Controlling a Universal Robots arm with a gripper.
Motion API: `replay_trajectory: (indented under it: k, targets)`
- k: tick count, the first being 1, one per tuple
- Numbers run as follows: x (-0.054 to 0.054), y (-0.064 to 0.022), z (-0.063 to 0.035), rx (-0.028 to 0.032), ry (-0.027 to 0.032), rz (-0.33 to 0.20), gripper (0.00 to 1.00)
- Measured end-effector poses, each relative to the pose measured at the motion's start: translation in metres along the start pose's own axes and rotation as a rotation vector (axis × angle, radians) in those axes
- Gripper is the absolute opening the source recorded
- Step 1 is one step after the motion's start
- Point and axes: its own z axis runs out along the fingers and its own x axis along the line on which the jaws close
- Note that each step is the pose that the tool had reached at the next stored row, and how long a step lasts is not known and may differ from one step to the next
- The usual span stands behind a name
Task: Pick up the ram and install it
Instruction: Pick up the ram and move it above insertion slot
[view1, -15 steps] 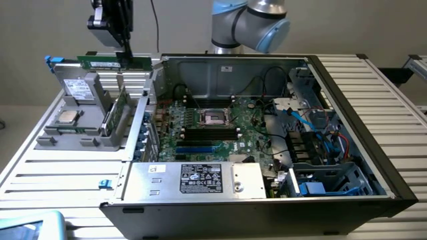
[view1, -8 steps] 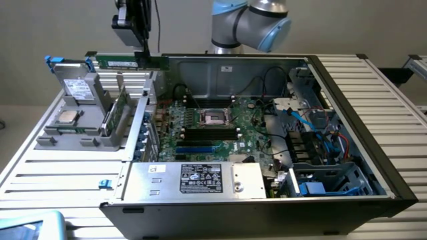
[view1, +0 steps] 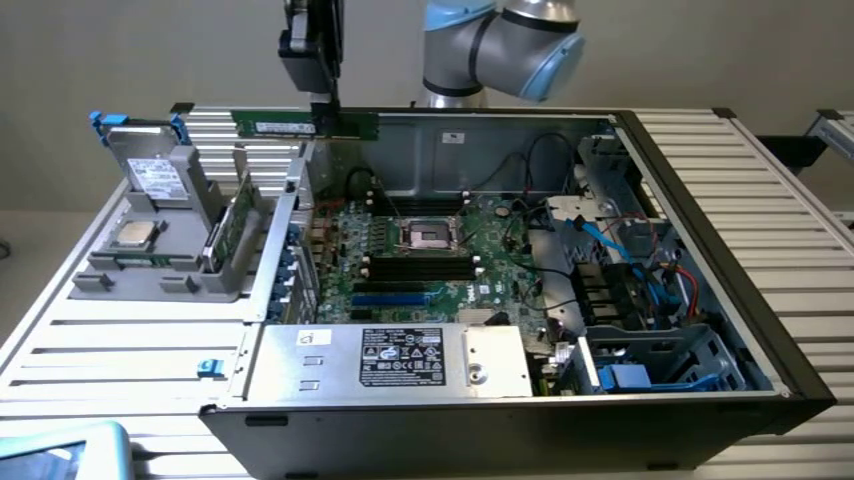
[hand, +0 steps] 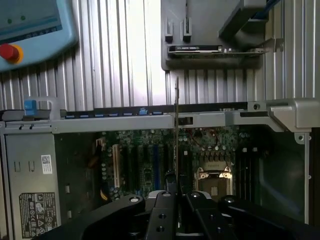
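The pick-up is done. The gripper (view1: 324, 108) is clenched on the ram (view1: 274, 124) and holds it level in the air over the back edge of the open computer case (view1: 715, 205), at about eleven o'clock from the processor socket (view1: 433, 234) in the exterior view. In the wrist view the ram (hand: 177, 120) shows edge-on as a thin line running out from the gripper (hand: 176, 192).

Installing is what remains, I'd say. The stick is well clear of the motherboard (view1: 514, 228), and the black memory slots (view1: 422, 266), at six o'clock from the socket, look unfilled to me.

The case also holds a silver power supply (view1: 387, 358) at its near end. The grey holder (view1: 107, 283), at nine o'clock from the case, carries a small silver processor chip (view1: 134, 235) and an upright green card (view1: 230, 225).
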Motion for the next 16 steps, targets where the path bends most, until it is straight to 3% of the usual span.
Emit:
replay_trajectory:
  k: [9,16]
  targets:
    - [-0.003,-0.0407,-0.0008,0.0,-0.0007,0.0,0.13]
    - [-0.016,-0.0662,-0.0009,0.0,-0.0007,0.0,0.13]
